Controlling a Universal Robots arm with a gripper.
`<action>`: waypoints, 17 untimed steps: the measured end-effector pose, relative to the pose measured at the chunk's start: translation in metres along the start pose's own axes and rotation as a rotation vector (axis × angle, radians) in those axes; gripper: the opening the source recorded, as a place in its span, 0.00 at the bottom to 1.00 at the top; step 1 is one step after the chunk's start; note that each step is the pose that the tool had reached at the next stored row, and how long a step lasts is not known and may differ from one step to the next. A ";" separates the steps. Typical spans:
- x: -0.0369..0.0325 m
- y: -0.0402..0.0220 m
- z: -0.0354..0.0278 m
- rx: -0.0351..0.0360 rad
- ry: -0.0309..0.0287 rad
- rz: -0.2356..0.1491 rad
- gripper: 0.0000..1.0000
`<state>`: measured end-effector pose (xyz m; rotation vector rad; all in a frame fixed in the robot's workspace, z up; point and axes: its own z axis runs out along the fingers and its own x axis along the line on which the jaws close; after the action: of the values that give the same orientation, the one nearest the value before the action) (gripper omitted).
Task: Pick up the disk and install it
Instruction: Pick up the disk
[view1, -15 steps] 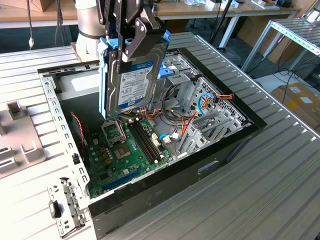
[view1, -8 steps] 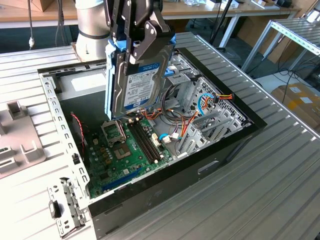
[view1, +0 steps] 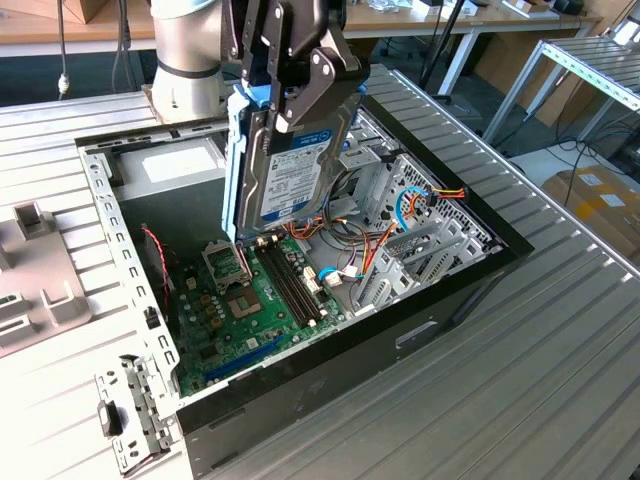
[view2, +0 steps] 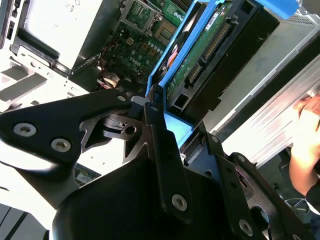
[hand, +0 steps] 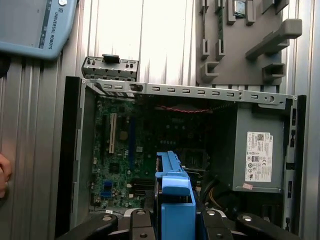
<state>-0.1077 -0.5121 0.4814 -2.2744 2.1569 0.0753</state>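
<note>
**Disk held on end above the open case**

The disk hangs upright in the gripper, blue rail along its edge and label facing the exterior camera; the jaws are clamped on its upper end, one black finger pressed across the labelled face. In both wrist views the blue rail runs out from between the fingers toward the inside of the case. The disk's lower end sits over the motherboard, near the processor socket; how much air lies between them I cannot tell.

In the exterior view, the drive cage is at about three o'clock of the disk, with a tangle of cables at about four o'clock between them; the power supply is at nine o'clock.

Likely trouble: the low corner could strike the board; the rail could snag the cables; a grip on one end alone may let the disk swing or slip.

Open room looks best straight above the case rim; a person's hand rests beside the case.
</note>
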 end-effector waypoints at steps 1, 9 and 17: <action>0.0005 -0.0007 0.0000 0.0000 0.0000 0.000 0.37; 0.0064 -0.0084 0.0002 0.0000 -0.0001 0.000 0.37; 0.0119 -0.0152 0.0003 0.0000 -0.0002 0.000 0.37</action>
<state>-0.0920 -0.5232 0.4802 -2.2742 2.1570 0.0755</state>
